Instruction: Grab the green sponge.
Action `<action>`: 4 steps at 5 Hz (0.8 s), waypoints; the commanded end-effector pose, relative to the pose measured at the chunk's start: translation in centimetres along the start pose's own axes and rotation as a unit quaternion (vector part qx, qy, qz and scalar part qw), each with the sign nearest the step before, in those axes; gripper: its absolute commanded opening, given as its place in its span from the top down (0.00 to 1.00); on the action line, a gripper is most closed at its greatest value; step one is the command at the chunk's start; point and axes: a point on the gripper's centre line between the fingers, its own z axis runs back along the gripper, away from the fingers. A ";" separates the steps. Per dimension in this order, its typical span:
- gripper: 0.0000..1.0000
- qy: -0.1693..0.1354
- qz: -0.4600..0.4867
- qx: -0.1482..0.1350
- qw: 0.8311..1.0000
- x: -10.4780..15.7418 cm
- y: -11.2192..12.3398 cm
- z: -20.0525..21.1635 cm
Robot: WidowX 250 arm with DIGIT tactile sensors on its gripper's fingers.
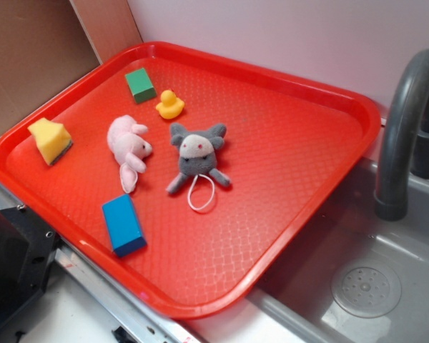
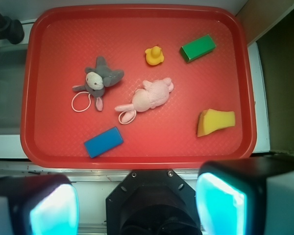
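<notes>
While the arm hangs high over the near edge of the tray, nothing is grasped yet, so the step in hand is the approach.

Pincer: the pincer (image 2: 137, 205) is spread wide, its two pads (image 2: 220, 205) at the bottom corners of the wrist view, with nothing between them.

Sponge: the sponge (image 2: 215, 122) lies ahead of the pincer and off to the right in the wrist view, near the tray's (image 2: 137, 160) far side; it is a green rectangular block.

Neighbours: the pink rabbit (image 2: 149, 98) sits ahead, near the centre line; the yellow wedge is nearer and to the right of the sponge; the blue block (image 2: 103, 142) is ahead and slightly left. All are well apart from the sponge.

Approach: I judge it best to shift right and forward until the sponge is centred between the pads, then descend.

Grip: turning the wrist so the pads meet the block's long sides should help; foam squashes, so close firmly.

Risk: the duck lies nearest the sponge and may catch a pad.
</notes>
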 end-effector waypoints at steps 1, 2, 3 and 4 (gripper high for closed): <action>0.00 0.000 0.000 0.000 1.000 0.0 0.0 0.0; 0.00 -0.031 0.123 0.005 0.992 3.3 3.0 -1.7; 0.00 -0.045 0.244 0.029 0.968 5.1 5.8 -4.1; 0.00 -0.034 0.362 0.049 0.930 5.7 8.9 -7.4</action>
